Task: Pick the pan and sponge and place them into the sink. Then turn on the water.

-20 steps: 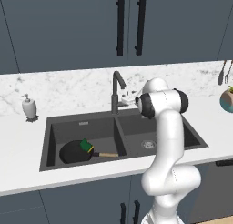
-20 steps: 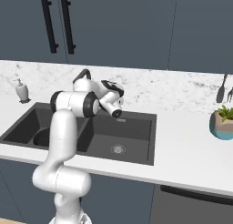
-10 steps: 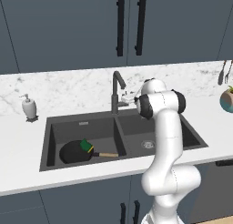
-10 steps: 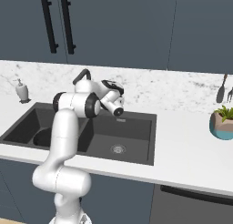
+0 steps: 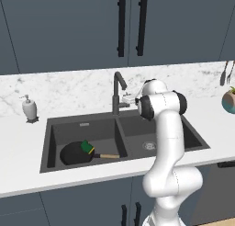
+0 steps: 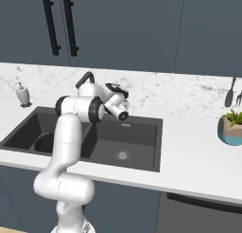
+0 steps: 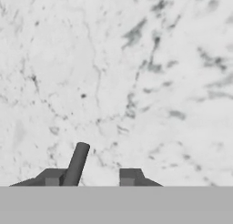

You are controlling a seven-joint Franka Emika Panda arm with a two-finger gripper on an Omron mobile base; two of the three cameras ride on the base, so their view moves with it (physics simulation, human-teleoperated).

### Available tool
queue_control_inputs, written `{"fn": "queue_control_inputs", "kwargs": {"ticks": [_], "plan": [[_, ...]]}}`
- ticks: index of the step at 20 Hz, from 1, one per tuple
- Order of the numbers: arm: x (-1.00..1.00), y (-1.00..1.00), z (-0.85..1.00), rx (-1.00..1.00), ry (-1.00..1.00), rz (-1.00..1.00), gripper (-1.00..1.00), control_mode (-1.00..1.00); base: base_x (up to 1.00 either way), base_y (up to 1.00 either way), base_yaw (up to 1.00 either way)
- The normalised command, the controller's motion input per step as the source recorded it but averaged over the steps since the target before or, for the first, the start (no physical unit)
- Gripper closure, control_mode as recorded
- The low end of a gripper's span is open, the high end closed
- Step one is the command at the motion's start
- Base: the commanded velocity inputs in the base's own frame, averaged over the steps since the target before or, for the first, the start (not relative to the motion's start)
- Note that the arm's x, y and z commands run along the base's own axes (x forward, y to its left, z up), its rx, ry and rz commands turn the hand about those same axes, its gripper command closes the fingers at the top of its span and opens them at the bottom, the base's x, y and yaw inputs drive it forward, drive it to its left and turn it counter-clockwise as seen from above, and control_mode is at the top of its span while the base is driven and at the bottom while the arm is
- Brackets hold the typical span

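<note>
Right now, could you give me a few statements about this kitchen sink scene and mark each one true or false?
1. The round black frying pan with the wooden handle lies in the left basin of the dark grey double-basin sink. True.
2. The small green and yellow sponge sits on the marble counter. False: it rests on the pan inside the sink.
3. A blue stream of water runs from the tall dark hooked faucet. False: no water shows.
4. The robot's tool is up beside the faucet, not down in a basin. True.
5. The white soap dispenser stands on the counter to the left of the sink. True.
6. The right basin holds a plate. False: just its round metal drain shows.
</note>
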Motion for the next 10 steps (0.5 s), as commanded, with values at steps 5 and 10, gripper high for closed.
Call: {"fn": "queue_control_inputs", "kwargs": {"ticks": [5,10], "plan": [[0.0,-0.4,0.0,0.04,0.07,0.0,1.0,-1.0,0.0,0.0,0.0],[0.0,-0.63,0.0,0.05,0.14,0.0,1.0,-1.0,0.0,0.0,0.0]]}}
